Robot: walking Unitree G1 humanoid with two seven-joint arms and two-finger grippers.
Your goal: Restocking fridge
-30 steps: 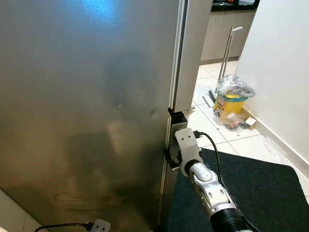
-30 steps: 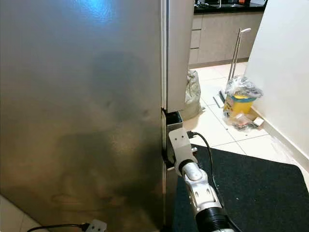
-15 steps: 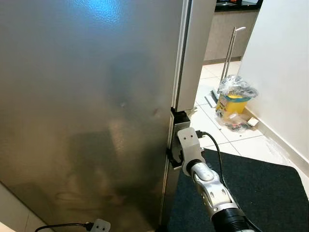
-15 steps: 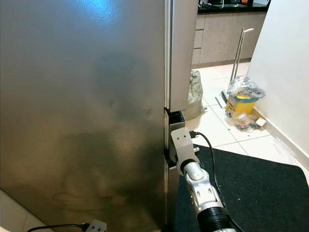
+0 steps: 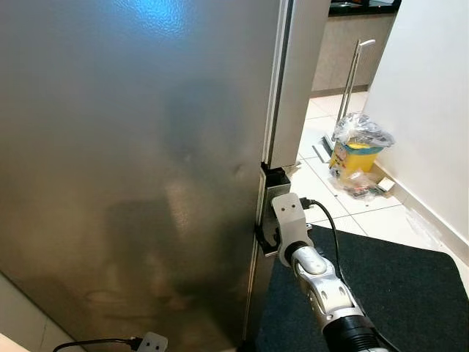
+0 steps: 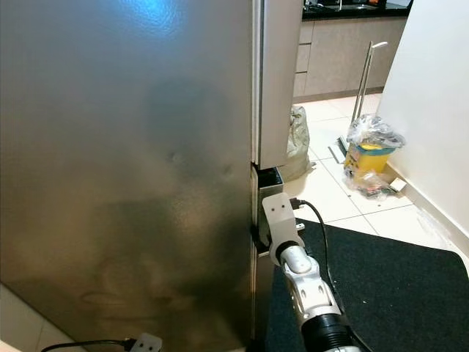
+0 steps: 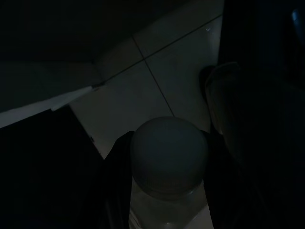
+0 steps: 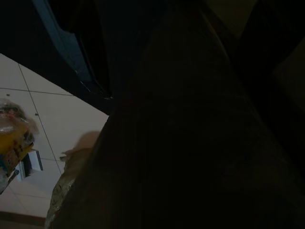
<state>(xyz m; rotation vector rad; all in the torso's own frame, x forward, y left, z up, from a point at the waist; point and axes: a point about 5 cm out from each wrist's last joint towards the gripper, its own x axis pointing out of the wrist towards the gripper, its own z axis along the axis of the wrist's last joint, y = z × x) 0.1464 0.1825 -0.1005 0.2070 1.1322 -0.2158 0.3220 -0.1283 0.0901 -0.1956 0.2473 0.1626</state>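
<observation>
The fridge's tall stainless side stands close in front of me. My right arm [image 5: 316,275] reaches to the fridge's right edge, at the dark gap [image 6: 265,178] between the upper and lower doors. My right gripper [image 5: 262,236] sits against that edge, its fingers hidden behind it. In the dark left wrist view, my left gripper [image 7: 167,143] holds a pale bottle with a round cap [image 7: 169,155] between its fingers, low over the tiled floor. The left wrist [image 5: 150,342] hangs low at the fridge's foot.
A dark mat [image 5: 396,293] lies on the tiled floor to the right. Beyond it a yellow bin with a plastic bag [image 5: 355,150] and a long-handled dustpan [image 5: 350,81] stand by the white wall [image 5: 432,110]. A grey sack [image 6: 295,143] sits behind the fridge.
The whole picture has shifted a little, so the camera moved. The right arm stays at the same spot on the door's edge.
</observation>
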